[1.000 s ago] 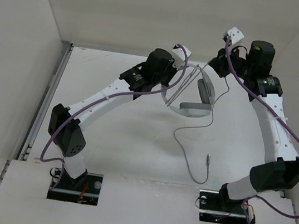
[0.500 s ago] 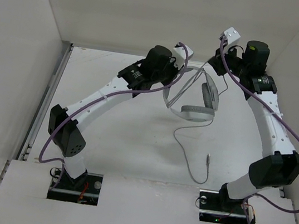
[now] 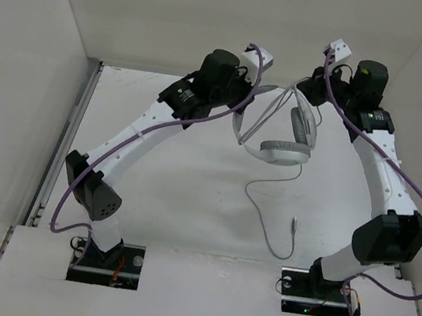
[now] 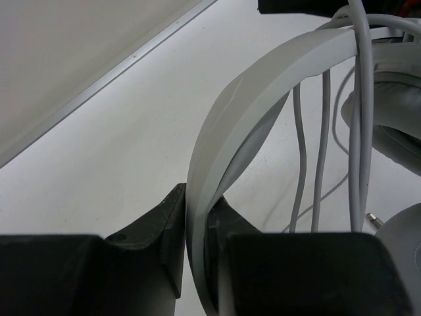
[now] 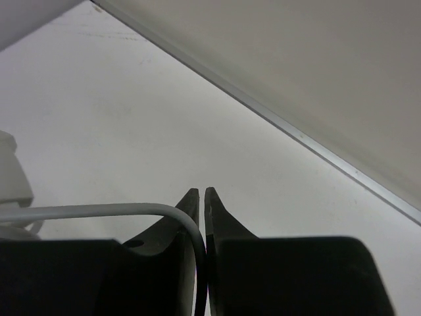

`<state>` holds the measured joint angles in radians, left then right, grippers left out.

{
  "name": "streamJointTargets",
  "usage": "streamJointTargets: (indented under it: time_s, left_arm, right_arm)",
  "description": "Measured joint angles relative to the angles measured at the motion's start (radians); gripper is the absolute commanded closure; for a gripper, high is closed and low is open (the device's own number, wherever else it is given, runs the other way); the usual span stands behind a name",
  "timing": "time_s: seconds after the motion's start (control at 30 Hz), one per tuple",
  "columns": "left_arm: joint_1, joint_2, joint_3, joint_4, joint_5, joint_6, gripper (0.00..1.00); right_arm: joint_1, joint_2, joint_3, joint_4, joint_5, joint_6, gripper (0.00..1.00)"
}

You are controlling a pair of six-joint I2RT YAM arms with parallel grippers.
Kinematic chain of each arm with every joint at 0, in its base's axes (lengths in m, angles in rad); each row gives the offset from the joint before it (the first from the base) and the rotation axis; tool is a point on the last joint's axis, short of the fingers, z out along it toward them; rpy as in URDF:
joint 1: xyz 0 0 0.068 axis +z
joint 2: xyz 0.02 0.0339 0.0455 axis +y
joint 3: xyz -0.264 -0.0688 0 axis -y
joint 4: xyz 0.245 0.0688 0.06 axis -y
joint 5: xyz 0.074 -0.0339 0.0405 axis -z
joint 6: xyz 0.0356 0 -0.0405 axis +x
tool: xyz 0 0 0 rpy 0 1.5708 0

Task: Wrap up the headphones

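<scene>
The white and light-grey headphones [image 3: 280, 148] hang in the air above the back of the table, earcups low, between my two grippers. My left gripper [image 3: 246, 92] is shut on the curved headband [image 4: 223, 125], which runs up between its black fingers [image 4: 168, 224]. My right gripper [image 3: 307, 91] is shut on the thin grey cable [image 5: 99, 211], which bends down between its fingers [image 5: 217, 214]. Several cable strands [image 4: 322, 131] cross the headband. The rest of the cable [image 3: 262, 213] trails onto the table and ends in the plug [image 3: 294, 225].
White walls enclose the table on the left, back and right, with a metal rail [image 3: 67, 136] along the left edge. Purple arm cables [image 3: 200, 125] loop beside both arms. The arm bases [image 3: 107, 258] sit at the near edge.
My left gripper has lifted with the headphones. The earcups have swung rightward. The plug and the cable on the table have stayed put.
</scene>
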<state>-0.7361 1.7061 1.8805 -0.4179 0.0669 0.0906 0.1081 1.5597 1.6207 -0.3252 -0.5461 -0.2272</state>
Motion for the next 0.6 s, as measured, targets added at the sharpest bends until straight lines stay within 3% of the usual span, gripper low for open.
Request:
streamJointTargets:
  time_s: [0.33,0.6]
  left_arm:
    - [0.008,0.050,0.239,-0.102,0.107,-0.085,1.00]
    - [-0.014,0.136,0.486,-0.128,0.187,-0.172,0.99]
  right_arm:
    - [-0.067,0.038,-0.152,0.251,-0.226,0.354,0.80]
    - [0.035,0.085,-0.396,0.680,-0.322,0.819,0.70]
